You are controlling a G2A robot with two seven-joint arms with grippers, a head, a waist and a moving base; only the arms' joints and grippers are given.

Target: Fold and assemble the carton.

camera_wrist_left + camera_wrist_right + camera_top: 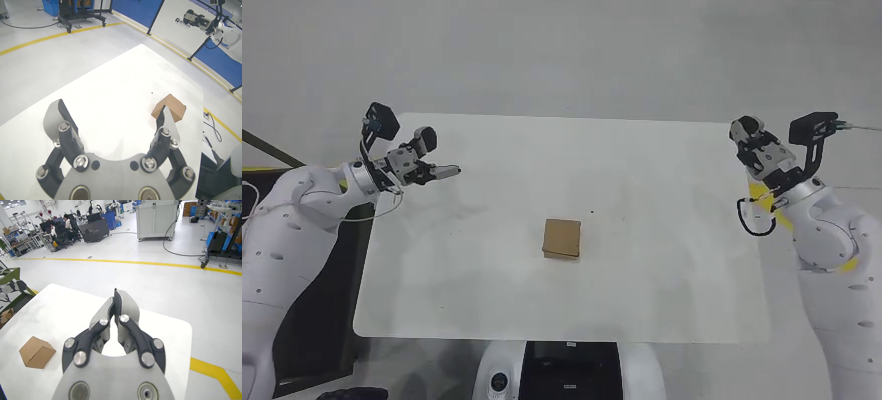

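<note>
The carton (562,239) sits on the white bench (642,160), near the bench's middle and a little toward its near edge. It is a small brown cardboard box standing on its base with all the sides that show closed. The left wrist view shows it (170,109) as a squat block with sharp folded edges. The right wrist view shows a seam running along one of its faces (36,353). It stands free on the bench surface (56,306), with nothing touching it.

The left gripper (437,155) hangs over the bench just inside its left edge, toward the far left corner and well apart from the carton. Its jaws are spread wide and hold nothing, and bare bench (113,75) shows between its two fingertips in its own wrist view (112,105).

The right gripper (747,130) is at the bench's far right corner, also well apart from the carton. Its jaws are pressed together, the black ribbed pads (117,302) meet along their length, and nothing is caught between them (115,294). The left wrist view shows this gripper (196,19) raised beyond the bench's far side.
</note>
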